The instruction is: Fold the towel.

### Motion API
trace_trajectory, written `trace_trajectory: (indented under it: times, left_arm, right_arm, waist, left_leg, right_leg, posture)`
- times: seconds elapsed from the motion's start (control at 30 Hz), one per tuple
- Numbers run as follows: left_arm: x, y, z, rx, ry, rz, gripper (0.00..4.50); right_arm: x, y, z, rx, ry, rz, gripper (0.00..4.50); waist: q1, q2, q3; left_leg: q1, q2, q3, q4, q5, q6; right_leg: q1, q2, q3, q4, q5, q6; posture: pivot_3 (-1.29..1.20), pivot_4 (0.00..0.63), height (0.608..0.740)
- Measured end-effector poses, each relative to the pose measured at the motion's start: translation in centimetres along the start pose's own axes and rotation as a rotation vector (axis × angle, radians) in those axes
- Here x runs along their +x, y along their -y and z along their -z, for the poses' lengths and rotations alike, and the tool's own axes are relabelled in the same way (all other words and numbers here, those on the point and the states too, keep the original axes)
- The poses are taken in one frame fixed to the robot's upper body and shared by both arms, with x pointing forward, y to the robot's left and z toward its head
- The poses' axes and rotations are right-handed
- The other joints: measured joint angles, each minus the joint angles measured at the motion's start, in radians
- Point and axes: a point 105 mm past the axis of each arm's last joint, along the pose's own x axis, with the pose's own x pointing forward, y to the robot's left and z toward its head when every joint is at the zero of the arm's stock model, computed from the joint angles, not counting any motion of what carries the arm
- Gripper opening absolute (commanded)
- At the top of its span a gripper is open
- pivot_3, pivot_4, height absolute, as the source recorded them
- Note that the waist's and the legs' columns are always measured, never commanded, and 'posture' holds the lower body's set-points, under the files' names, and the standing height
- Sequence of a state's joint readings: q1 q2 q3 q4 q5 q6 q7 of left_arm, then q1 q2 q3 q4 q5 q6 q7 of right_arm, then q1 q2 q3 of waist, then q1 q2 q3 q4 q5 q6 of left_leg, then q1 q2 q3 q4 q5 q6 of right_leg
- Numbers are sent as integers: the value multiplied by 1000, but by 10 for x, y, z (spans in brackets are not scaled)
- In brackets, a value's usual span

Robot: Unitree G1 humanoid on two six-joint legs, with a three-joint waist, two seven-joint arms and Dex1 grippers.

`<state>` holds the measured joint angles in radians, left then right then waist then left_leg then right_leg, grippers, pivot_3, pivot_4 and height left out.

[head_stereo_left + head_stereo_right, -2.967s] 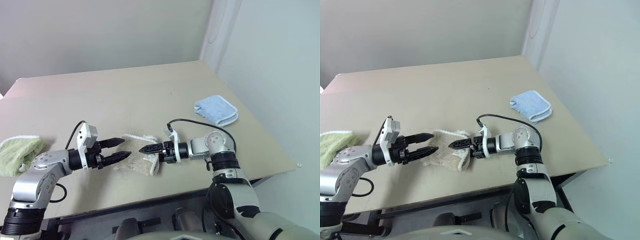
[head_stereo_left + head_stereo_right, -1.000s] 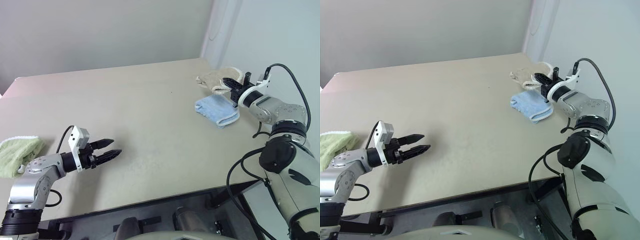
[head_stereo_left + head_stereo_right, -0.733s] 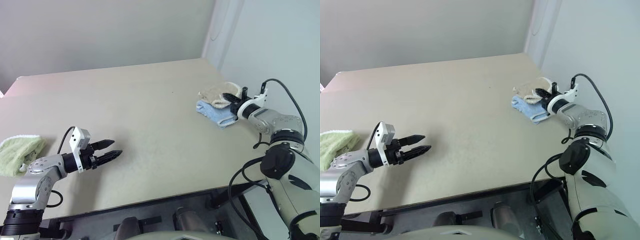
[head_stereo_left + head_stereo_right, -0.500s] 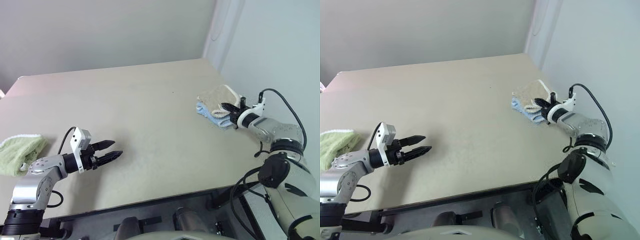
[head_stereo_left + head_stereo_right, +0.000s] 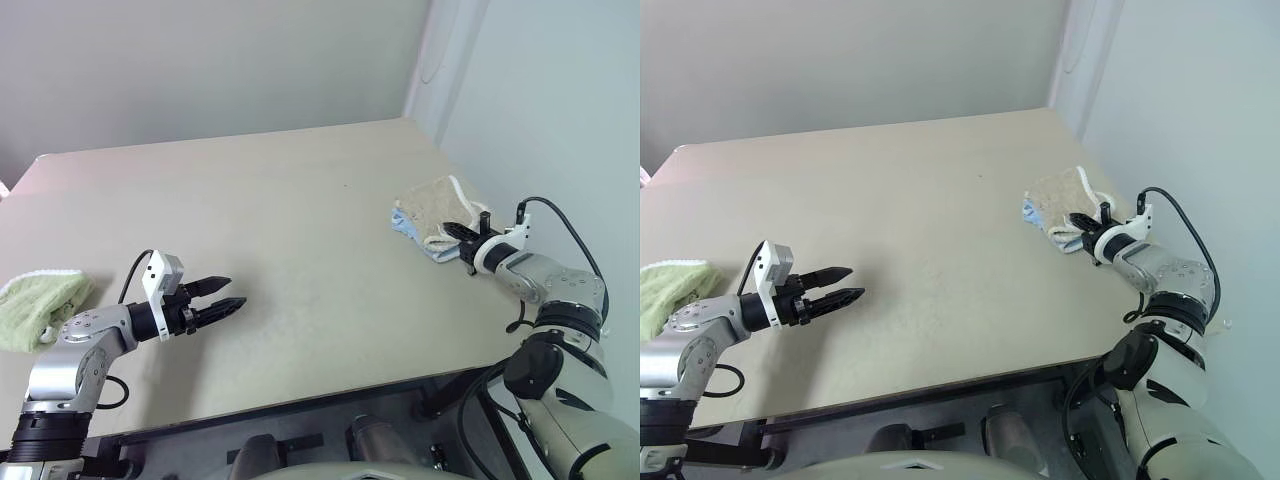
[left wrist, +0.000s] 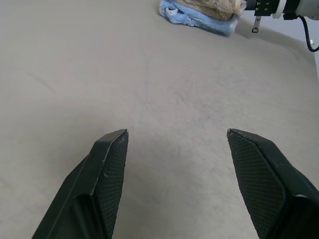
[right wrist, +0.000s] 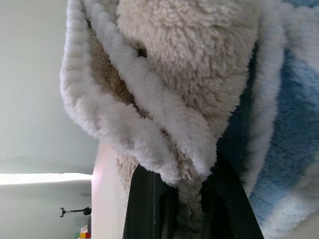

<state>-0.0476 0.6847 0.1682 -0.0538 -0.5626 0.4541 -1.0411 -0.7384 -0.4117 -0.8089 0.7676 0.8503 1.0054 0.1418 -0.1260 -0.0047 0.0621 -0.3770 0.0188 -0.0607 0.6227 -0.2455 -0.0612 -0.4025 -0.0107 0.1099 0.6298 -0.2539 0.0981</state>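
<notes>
Plain pale walls meet in a corner behind the beige table (image 5: 300, 200). At its far right edge the right gripper (image 5: 1089, 226) is pinched shut on a fold of the towel (image 5: 435, 204); in the right wrist view the white corded edging is squeezed between its black fingers (image 7: 144, 204). The folded towel rests on top of the light blue cloth (image 5: 1033, 215), which peeks out beneath it. The left gripper (image 5: 222, 300) hovers well apart, low over bare table on the near left side, its jaws spread and holding nothing. A light green cloth (image 5: 38, 305) lies at the table's left edge.

Judging by this, the folding looks finished and the step in hand is setting the towel down on the stack. The next move calls for parting the fingers and drawing back without dragging the fold askew.
</notes>
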Motion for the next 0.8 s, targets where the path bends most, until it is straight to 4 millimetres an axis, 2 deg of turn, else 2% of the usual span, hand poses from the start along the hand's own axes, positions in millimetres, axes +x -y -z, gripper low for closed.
trace_trajectory:
  times: [0.2, 0.3, 0.5, 0.63, 0.8]
  left_arm:
    - [2, 2, 7, -6, -30, 3, 3359]
    - [2, 2, 7, -4, -30, -3, 3359]
    - [2, 4, 10, -13, -43, -7, 3359]
    - [1, 5, 11, -18, -47, -6, 3359]
    - [1, 5, 11, -20, -47, -6, 3359]
  right_arm:
    - [0, 4, -7, -7, 54, 34, 23]
    - [0, 8, -14, -11, 104, 66, 891]
    - [0, 17, -19, -1, 150, 112, 3033]
    - [0, 10, -18, 17, 130, 71, 4455]
    - [-1, 4, -17, 61, 106, 26, 4455]
  waist:
    - [-1, 0, 0]
    - [0, 0, 0]
    - [-1, 0, 0]
    - [-1, 0, 0]
    - [-2, 0, 0]
  left_leg:
    - [1, 0, 0, 0, 0, 0]
    - [1, 0, 0, 0, 0, 0]
    - [1, 0, 0, 0, 0, 0]
    - [3, 0, 0, 0, 0, 0]
    - [3, 0, 0, 0, 0, 0]
  right_leg:
    - [0, 0, 0, 0, 0, 0]
    - [1, 0, 0, 0, 0, 0]
    - [1, 0, 0, 0, 0, 0]
    - [3, 0, 0, 0, 0, 0]
    - [3, 0, 0, 0, 0, 0]
  posture:
    - [0, 0, 740]
    - [0, 0, 740]
    - [0, 0, 740]
    - [0, 0, 740]
    - [0, 0, 740]
